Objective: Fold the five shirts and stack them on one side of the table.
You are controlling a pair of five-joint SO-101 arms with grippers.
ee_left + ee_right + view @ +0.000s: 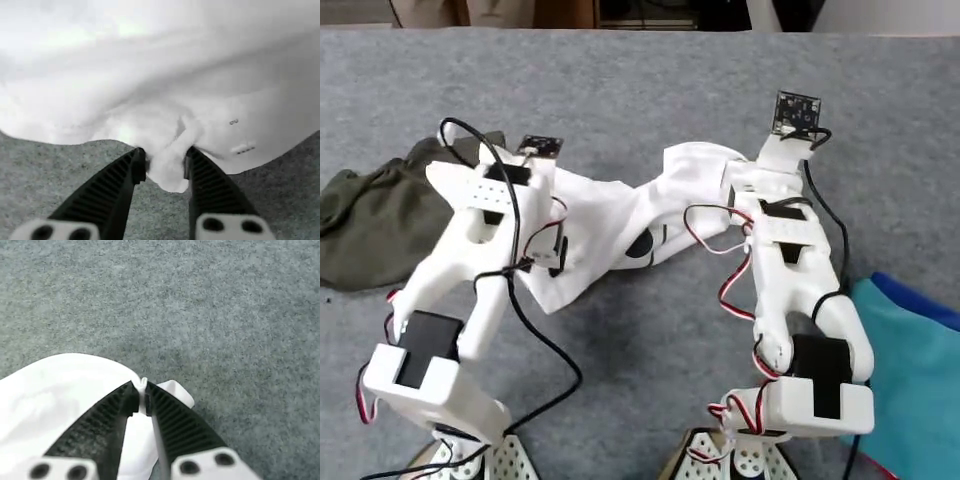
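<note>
Left end effector (164, 161) and right end effector (142, 391) pinch rumpled white shirt (610, 212).

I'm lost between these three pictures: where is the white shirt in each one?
High view: the white cloth shirt lies stretched across the middle.
Left wrist view: bunched in the left hand.
Right wrist view: its edge pinched in the right hand.
Shared landmark: grey felt table cover.

Soft, matt white cloth shirt (165, 75); rough grey felt-like table cover (200, 300); ribbed black plastic left claw (164, 156)
</note>
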